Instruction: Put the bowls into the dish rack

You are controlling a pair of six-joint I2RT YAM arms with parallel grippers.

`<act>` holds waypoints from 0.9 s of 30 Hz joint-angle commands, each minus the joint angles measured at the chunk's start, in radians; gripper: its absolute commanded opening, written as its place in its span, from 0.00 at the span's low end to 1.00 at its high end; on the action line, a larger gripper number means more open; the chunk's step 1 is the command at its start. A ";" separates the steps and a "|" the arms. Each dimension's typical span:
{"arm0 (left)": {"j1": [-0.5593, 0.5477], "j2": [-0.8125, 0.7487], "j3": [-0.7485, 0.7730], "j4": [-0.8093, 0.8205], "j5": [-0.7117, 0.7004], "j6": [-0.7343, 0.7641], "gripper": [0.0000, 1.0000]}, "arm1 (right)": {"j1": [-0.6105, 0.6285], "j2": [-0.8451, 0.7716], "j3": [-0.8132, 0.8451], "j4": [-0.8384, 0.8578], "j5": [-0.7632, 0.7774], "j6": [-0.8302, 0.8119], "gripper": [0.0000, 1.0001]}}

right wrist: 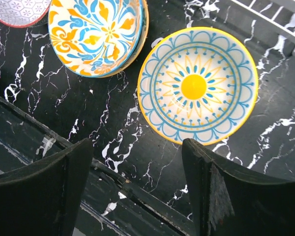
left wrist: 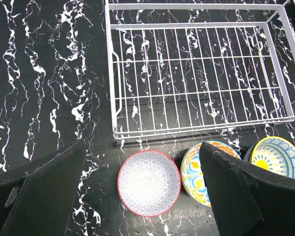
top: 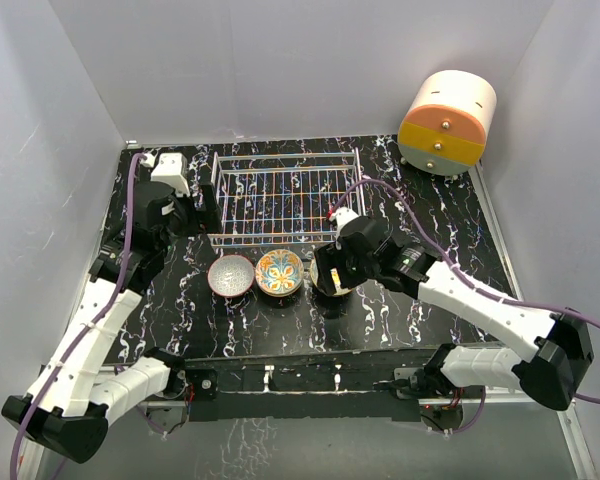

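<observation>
We find the right hand [right wrist: 137,147] released above the yellow bowl [right wrist: 196,86]; a shallow rim pinch could drop it onto the orange bowl [right wrist: 96,34].

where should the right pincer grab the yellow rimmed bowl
Take the yellow-rimmed bowl by its rim, on the edge nearest the right pincer. Come straight down with one finger inside and one outside. The bowl sits upright, mouth up, with a thin rim. That near edge has bare table beside it, while the floral bowl sits close on its left.
</observation>
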 commanded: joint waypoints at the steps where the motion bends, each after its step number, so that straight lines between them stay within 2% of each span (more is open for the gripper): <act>1: -0.005 -0.043 -0.013 -0.028 -0.037 0.004 0.97 | 0.008 0.019 -0.048 0.172 -0.051 -0.002 0.74; 11: -0.004 -0.075 -0.009 -0.063 -0.065 0.013 0.97 | 0.019 0.150 -0.063 0.309 0.008 -0.015 0.67; 18: -0.004 -0.085 0.006 -0.090 -0.075 0.022 0.97 | 0.019 0.216 -0.055 0.319 0.070 -0.020 0.55; 27: -0.004 -0.088 -0.006 -0.095 -0.082 0.027 0.97 | 0.022 0.254 -0.061 0.329 0.094 -0.018 0.54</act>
